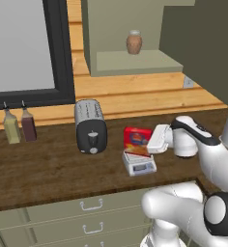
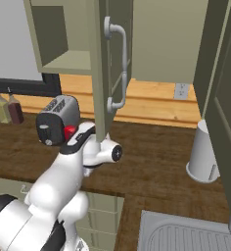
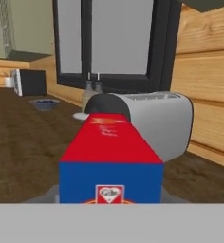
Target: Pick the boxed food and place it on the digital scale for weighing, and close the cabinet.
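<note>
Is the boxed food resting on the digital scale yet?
Touching. In the left base view the boxed food stands directly on the digital scale platform, no gap between them, with the gripper at the box's side.

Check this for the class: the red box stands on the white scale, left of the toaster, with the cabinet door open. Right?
Wrong side. In the left base view the boxed food stands on the digital scale to the right of the toaster. The cabinet door is open, as stated.

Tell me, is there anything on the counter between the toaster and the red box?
No, just bare brown counter lies between the toaster and the boxed food, as the left base view shows.
</note>
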